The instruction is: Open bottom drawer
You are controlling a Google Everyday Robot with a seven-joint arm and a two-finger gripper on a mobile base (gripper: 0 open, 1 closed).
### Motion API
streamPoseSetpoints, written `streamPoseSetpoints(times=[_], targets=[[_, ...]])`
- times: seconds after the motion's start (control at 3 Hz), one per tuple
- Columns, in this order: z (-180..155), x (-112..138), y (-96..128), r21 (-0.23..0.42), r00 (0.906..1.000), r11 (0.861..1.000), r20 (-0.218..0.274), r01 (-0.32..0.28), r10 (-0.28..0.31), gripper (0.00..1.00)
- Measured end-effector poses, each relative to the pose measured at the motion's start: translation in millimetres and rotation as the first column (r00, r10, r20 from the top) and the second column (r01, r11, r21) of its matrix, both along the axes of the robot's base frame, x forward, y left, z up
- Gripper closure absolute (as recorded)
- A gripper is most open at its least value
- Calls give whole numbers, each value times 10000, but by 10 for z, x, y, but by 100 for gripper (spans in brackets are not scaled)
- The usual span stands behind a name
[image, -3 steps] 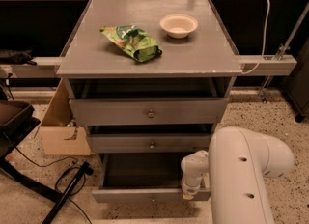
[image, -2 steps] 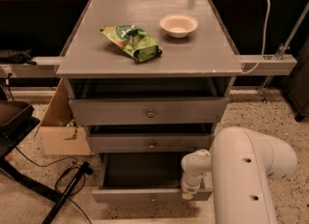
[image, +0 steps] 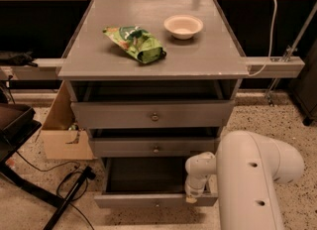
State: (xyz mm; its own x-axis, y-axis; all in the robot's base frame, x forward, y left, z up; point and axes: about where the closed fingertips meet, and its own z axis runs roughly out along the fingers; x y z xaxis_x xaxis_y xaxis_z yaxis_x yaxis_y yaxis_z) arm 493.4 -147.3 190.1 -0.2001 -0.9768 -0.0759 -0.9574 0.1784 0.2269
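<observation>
The grey cabinet [image: 153, 58] has three drawers. The bottom drawer [image: 148, 201] is pulled out, and its dark inside shows above its shallow grey front. Its knob is barely visible at the front's lower edge. The middle drawer [image: 154, 147] and the top drawer [image: 153, 115] stand slightly out, each with a small round knob. My gripper [image: 194, 194] hangs from the white arm [image: 252, 179] at the right end of the bottom drawer's front, by its top edge.
A green snack bag [image: 136, 43] and a white bowl [image: 183, 26] lie on the cabinet top. A cardboard box [image: 62, 132] stands left of the cabinet. Black cables and a black stand leg [image: 67, 199] lie on the speckled floor at left. A white rail [image: 275, 67] runs right.
The bottom drawer has stayed where it was. My arm and gripper have shifted slightly.
</observation>
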Motion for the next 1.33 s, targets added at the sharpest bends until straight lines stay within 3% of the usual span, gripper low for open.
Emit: streamPoseSetpoints(times=[0.67, 1.0, 1.33], targets=[[78, 70, 70, 211, 9995, 9993, 52, 320, -321, 100], [546, 17, 361, 1427, 9742, 9644, 25, 2228, -2255, 100], [1546, -385, 711, 2759, 8764, 8325, -1149, 4805, -4678, 100]])
